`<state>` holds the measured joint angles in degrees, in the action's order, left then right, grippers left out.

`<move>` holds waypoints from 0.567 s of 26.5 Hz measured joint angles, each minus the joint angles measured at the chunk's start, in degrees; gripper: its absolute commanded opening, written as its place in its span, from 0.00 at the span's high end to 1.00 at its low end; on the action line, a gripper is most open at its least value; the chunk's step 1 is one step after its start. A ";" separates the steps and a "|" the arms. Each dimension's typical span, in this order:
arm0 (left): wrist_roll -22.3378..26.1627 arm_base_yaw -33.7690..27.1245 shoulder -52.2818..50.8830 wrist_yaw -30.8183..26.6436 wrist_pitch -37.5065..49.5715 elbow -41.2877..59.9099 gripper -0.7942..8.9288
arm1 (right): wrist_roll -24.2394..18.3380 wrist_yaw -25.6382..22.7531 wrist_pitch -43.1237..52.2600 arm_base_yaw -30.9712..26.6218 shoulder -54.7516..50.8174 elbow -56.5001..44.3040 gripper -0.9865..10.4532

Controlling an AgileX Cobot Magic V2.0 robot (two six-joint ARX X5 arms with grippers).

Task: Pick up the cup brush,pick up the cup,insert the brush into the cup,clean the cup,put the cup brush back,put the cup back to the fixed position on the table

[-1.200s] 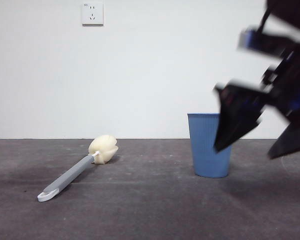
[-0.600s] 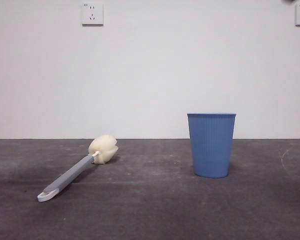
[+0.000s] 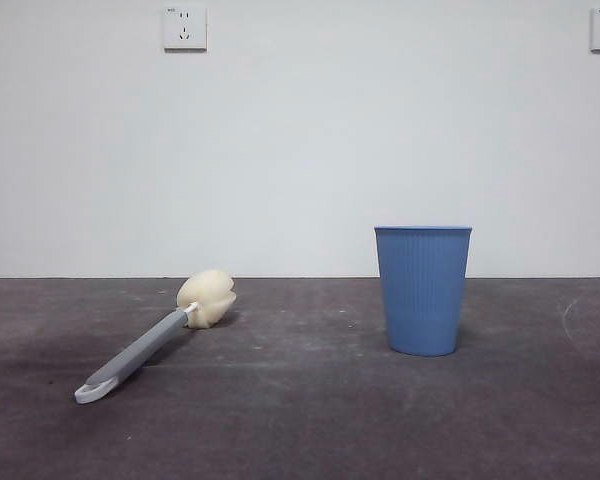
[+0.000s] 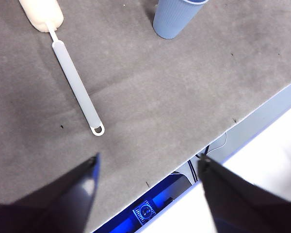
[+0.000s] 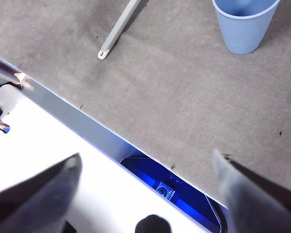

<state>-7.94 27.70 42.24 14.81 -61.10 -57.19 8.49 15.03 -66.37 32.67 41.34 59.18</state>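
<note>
The cup brush (image 3: pixel 155 338) lies flat on the counter (image 3: pixel 300 420) at the left, its cream sponge head toward the far side and its white looped end toward the near edge. The cup (image 3: pixel 423 289) stands upright on the counter at the right, well apart from the brush, mouth up. Neither arm appears in the front view. The left end effector (image 4: pixel 148 167) hangs above the near counter edge with jaws spread wide, gripping nothing. The right end effector (image 5: pixel 148 162) also hangs above the near edge, jaws wide and empty. Two wall sockets (image 3: pixel 185 27) sit high on the white wall (image 3: pixel 300 150)
</note>
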 measured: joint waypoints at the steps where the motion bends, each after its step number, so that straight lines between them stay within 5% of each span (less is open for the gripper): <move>1: 0.02 0.02 0.00 0.00 0.00 0.00 0.83 | -0.07 -0.02 0.00 0.00 0.00 0.00 0.79; 3: 0.00 0.02 0.00 0.00 0.00 0.00 0.93 | -0.15 -0.02 0.00 0.00 0.00 0.00 0.93; 15: 0.44 0.00 0.00 -0.02 0.00 0.00 0.92 | -0.37 -0.09 1.46 0.00 0.00 0.00 0.91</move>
<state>-7.51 27.70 42.24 14.79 -61.10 -57.19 8.12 14.94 -64.90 32.67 41.34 59.18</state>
